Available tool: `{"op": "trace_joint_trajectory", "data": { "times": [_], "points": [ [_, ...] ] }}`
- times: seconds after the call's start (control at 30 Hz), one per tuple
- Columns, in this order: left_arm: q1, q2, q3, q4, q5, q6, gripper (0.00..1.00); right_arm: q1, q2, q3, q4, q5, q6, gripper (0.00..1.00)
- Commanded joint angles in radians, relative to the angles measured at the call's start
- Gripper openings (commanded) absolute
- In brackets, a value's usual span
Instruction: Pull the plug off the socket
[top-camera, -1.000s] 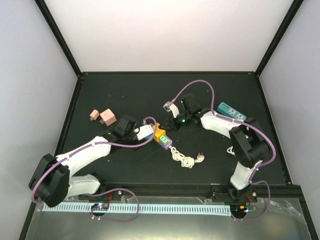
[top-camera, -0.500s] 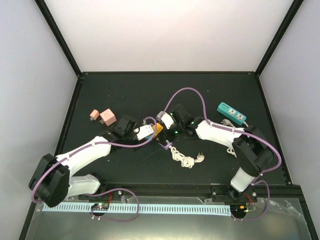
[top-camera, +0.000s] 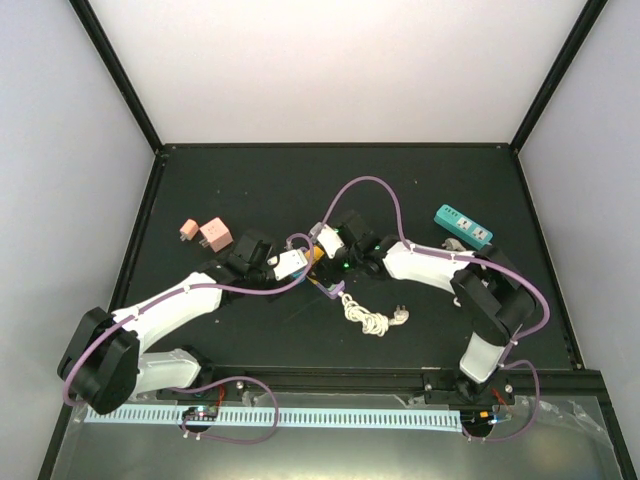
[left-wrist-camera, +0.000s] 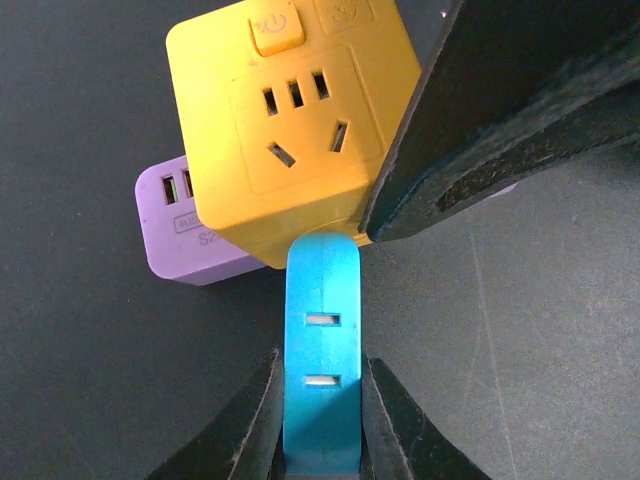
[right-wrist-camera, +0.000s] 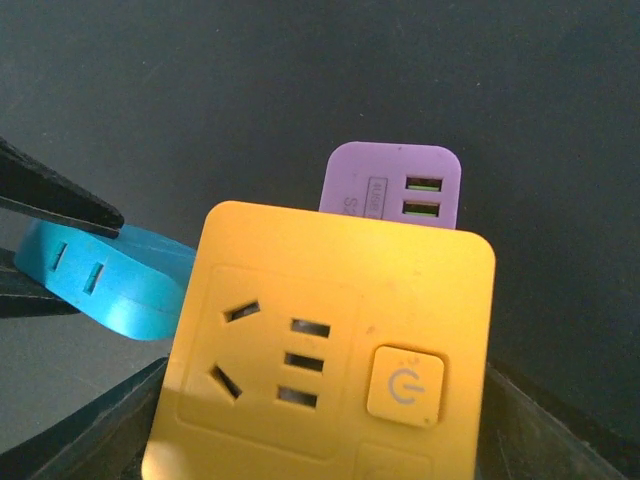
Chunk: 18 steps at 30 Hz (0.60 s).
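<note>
A yellow cube socket (top-camera: 317, 257) lies mid-table with a purple USB block (top-camera: 331, 288) on one side and a blue plug (left-wrist-camera: 322, 350) in another. My left gripper (left-wrist-camera: 322, 400) is shut on the blue plug, one finger against each flat side. In the left wrist view the yellow socket (left-wrist-camera: 290, 120) and the purple block (left-wrist-camera: 175, 230) lie just beyond the plug. My right gripper (right-wrist-camera: 320, 400) is closed on the yellow socket (right-wrist-camera: 320, 350), its fingers against both sides. The blue plug (right-wrist-camera: 110, 275) and the purple block (right-wrist-camera: 395, 185) also show there.
A coiled white cord with a plug (top-camera: 372, 318) lies just in front of the socket. A teal power strip (top-camera: 463, 226) sits at the right. Two pink adapters (top-camera: 205, 233) sit at the left. A black frame borders the table.
My right arm has swung left from behind the socket and its gripper has come onto the yellow socket. My left gripper has stayed on the blue plug.
</note>
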Motion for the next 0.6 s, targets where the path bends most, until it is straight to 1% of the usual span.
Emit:
{"op": "trace_joint_trajectory", "data": {
  "times": [0.0, 0.1, 0.2, 0.57],
  "points": [
    [-0.007, 0.02, 0.004, -0.052, 0.009, 0.009, 0.02, -0.001, 0.024, 0.0, 0.078, 0.051, 0.009, 0.74],
    [-0.008, 0.019, 0.005, -0.057, 0.007, 0.009, 0.01, -0.001, 0.029, -0.01, 0.089, 0.076, 0.018, 0.68],
    [-0.007, 0.012, 0.001, -0.066, 0.003, 0.012, 0.01, -0.001, 0.033, -0.021, 0.093, 0.112, 0.019, 0.59],
    [-0.006, -0.033, -0.018, -0.097, -0.014, 0.026, 0.02, -0.016, 0.077, -0.035, 0.097, 0.185, 0.031, 0.41]
  ]
}}
